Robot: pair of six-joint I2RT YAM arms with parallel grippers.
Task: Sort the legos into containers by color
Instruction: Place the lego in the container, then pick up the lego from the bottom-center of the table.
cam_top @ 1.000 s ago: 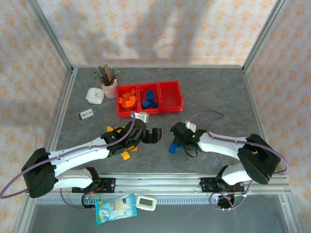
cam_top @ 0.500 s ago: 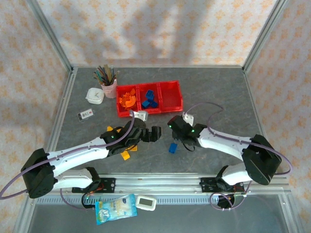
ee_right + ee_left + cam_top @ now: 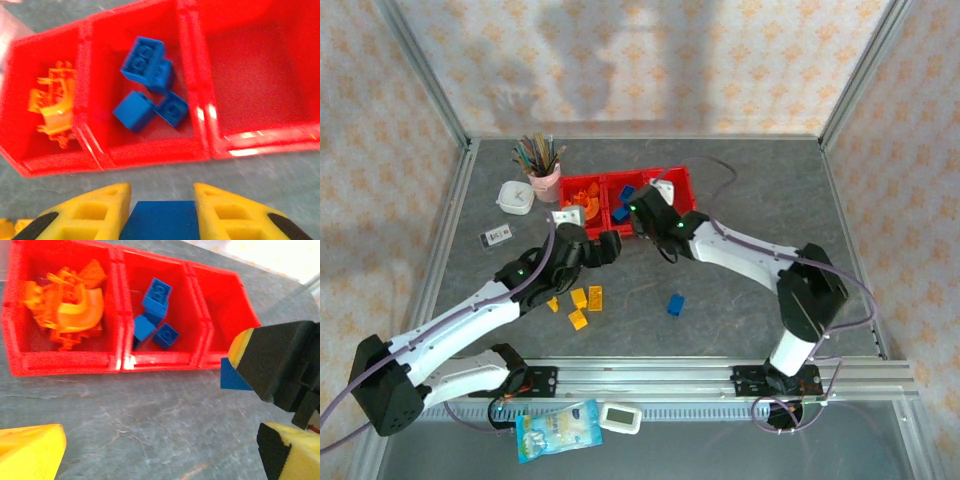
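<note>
Right claw (image 3: 160,199) grips blue brick (image 3: 159,222) near middle bin (image 3: 155,154) front rim; left claw (image 3: 155,455) wide.

The grey table (image 3: 780,200) my arms are bolted to carries the row of three joined red containers (image 3: 65,364) at its far middle, with a pink cup (image 3: 546,183) of pencils just left of them and a small white box (image 3: 515,197) left of the cup. Nearer, on the left, lies a small white card (image 3: 496,237). Toward the near middle a loose cluster of yellow legos (image 3: 578,298) sits on the bare surface, and a lone blue lego (image 3: 675,304) lies to their right, apart.
</note>
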